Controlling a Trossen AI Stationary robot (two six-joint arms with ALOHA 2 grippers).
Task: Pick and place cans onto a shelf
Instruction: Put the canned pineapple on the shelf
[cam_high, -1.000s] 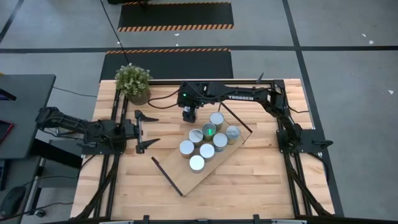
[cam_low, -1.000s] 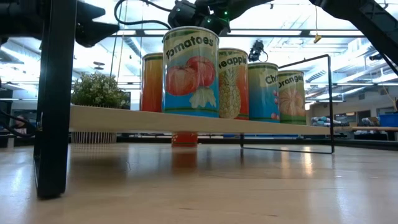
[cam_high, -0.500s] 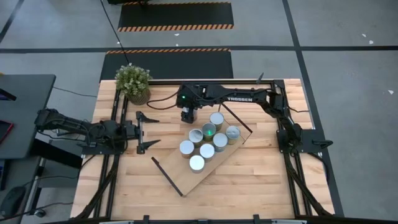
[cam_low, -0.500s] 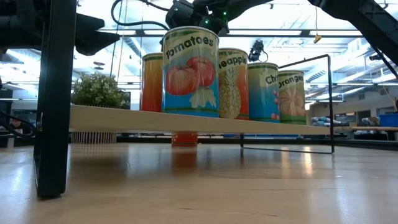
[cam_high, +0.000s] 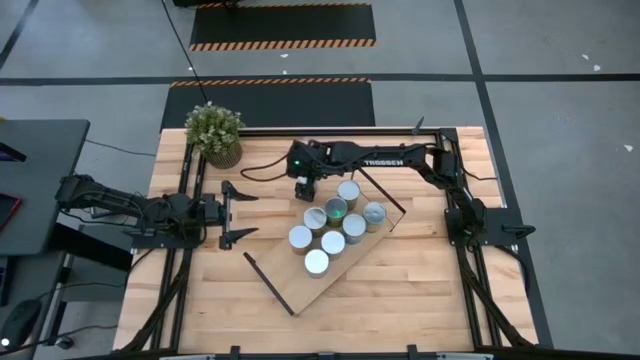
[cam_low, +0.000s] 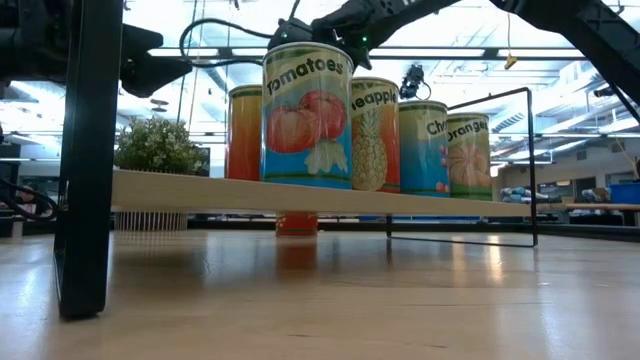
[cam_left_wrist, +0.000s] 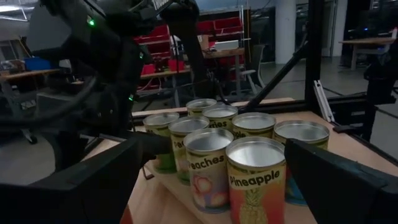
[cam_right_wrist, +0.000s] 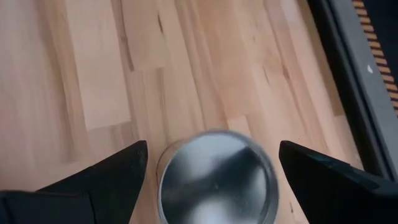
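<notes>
A: Where is the shelf (cam_high: 325, 240)?
B: It lies slantwise across the middle of the table (cam_high: 420, 290), with a black wire frame at each short end. In the low view its board (cam_low: 300, 197) stands raised off the tabletop.

A: And the cans?
B: Eight of them stand clustered on the shelf (cam_high: 332, 224), touching or just beside one another. In the low view the nearest one reads Tomatoes (cam_low: 306, 115); in the left wrist view the nearest one reads Pineapple (cam_left_wrist: 256, 180).

A: Is there one off the shelf?
B: Yes. One can (cam_right_wrist: 216, 177) stands upright on the bare wood by the shelf's far edge, directly under the right gripper (cam_high: 303, 190).

A: How are that gripper's fingers?
B: Spread wide. The right wrist view shows one dark finger (cam_right_wrist: 102, 177) on each side of the silvery top, both clear of it.

A: And the left arm?
B: The left gripper (cam_high: 236, 211) waits at the left of the table, near the shelf's left end, pointing at the cans. Its fingers are spread wide too, holding nothing.

A: Anything else on the table?
B: A potted plant (cam_high: 214, 131) at the far left corner
</notes>
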